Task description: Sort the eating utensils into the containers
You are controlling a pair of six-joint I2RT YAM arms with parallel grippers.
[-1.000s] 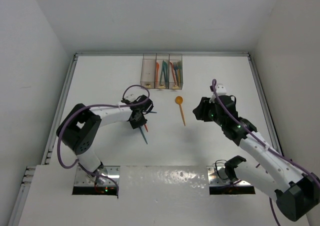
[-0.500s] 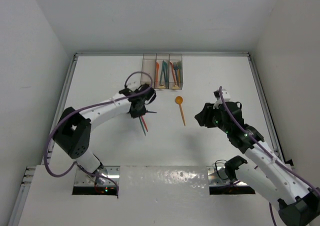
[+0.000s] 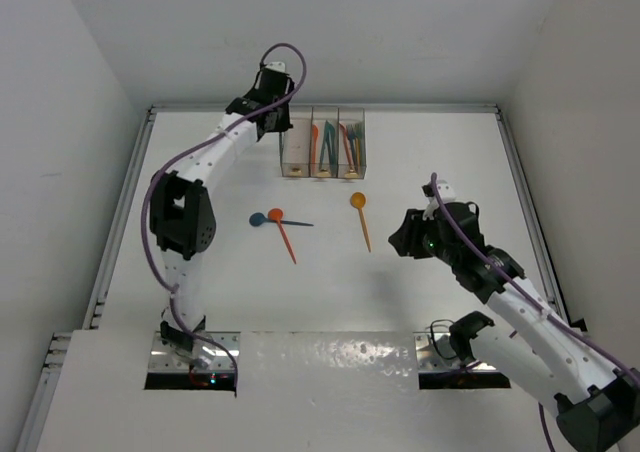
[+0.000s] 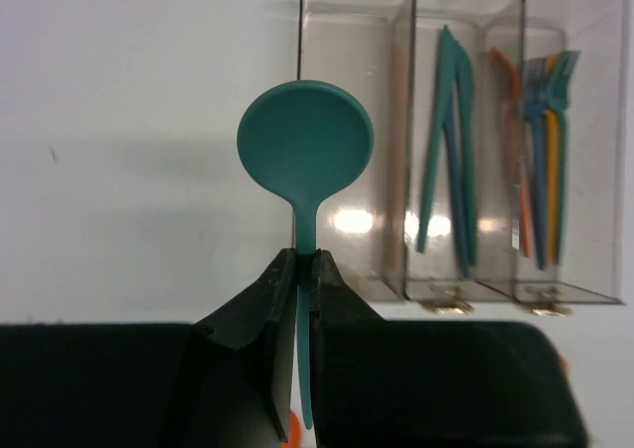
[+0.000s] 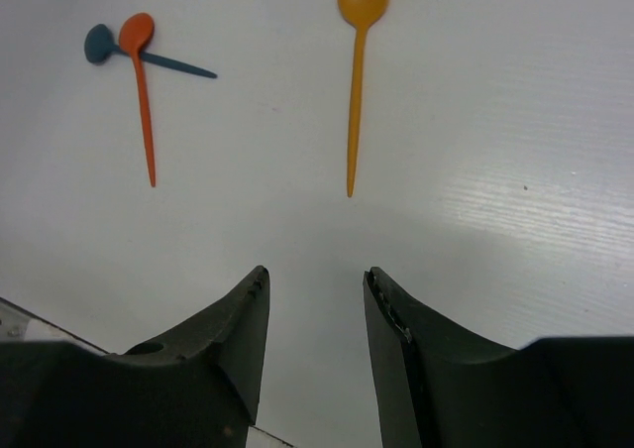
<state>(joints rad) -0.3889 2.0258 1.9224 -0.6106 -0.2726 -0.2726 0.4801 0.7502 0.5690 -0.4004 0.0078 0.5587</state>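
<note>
While clamped shut on the handle of a teal spoon, left gripper raised just left of the bins.

Judged mid-delivery, spoon gripped but not yet dropped: calls next for lining up over the left bin, seemingly bare, then parting the jaws so as to let the spoon fall lengthwise inside. Middle bin: teal knives, plus an orange piece by its left wall. Right bin: forks in orange, blue, teal and yellow. Left out on the table: a blue spoon crossing an orange-red spoon, then, well apart, a yellow-orange spoon. Near that last one, right gripper with jaws apart, holding nothing.
</note>
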